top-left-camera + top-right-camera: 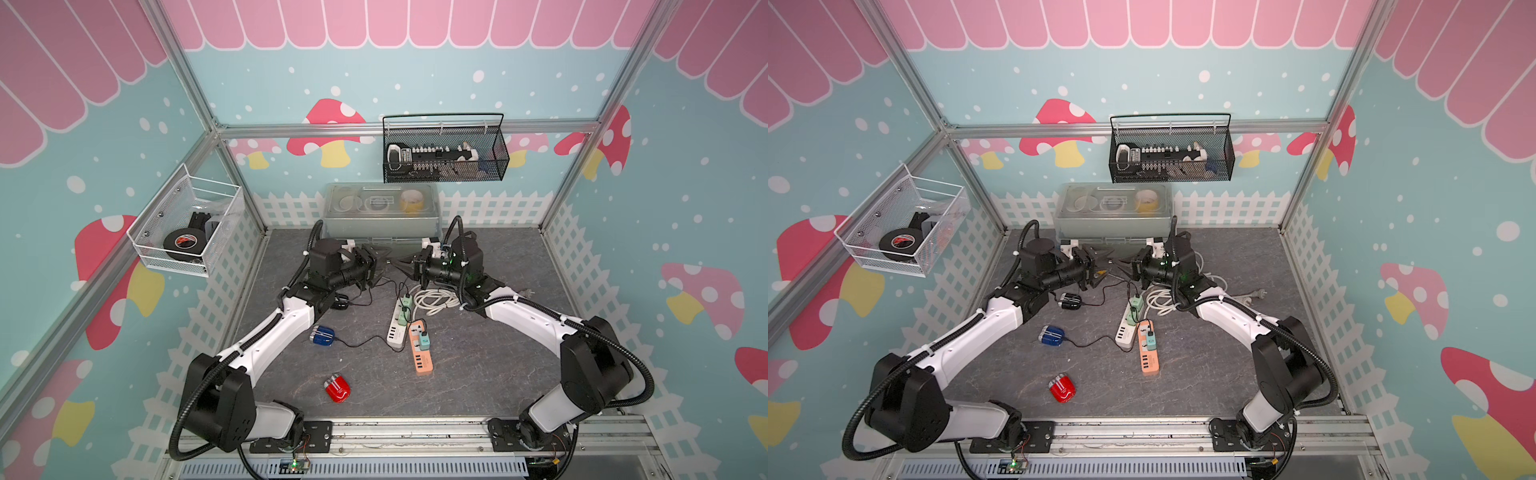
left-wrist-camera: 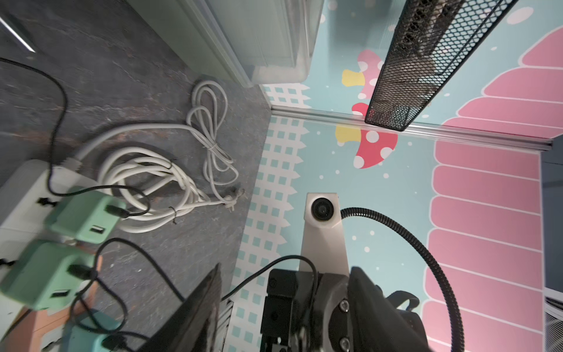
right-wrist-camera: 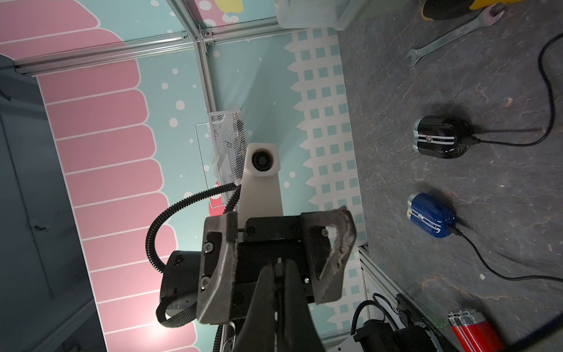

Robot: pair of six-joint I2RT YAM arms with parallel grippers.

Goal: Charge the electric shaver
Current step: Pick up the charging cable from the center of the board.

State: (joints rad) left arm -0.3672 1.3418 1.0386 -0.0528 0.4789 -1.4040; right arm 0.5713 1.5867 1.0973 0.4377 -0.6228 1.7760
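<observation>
Red shaver (image 1: 337, 388): it lies loose on the grey tabletop (image 1: 478, 374), well in front of the orange power strip (image 1: 420, 349) on your side, with no lead in it
Blue shaver (image 1: 322, 336) and black shaver (image 1: 1070, 300): both sit left of the orange power strip, each with a black lead in its tail, so you can leave them alone
Right claw (image 3: 278, 269): clenched, raised behind the orange power strip; it looks to nip the plug end of a black charging cable (image 2: 292, 257), but the tip is tiny, so treat that as likely, not certain
Left claw (image 3: 275, 243): released, jaws apart, facing the right claw and gripping nothing
Step, as I judge it: the plug rests with your right arm and the red shaver is not yet met
Risk, slip: the plug is thin and pinched at the very tips, so a quick swing could twist or drop it
Risk, snag: the cable trails among the green adapters (image 2: 85, 216) and the other leads; pull it far forward and you may drag the orange power strip or unseat an adapter
Risk, port: the red shaver's socket is not visible, so you cannot tell which way it faces
</observation>
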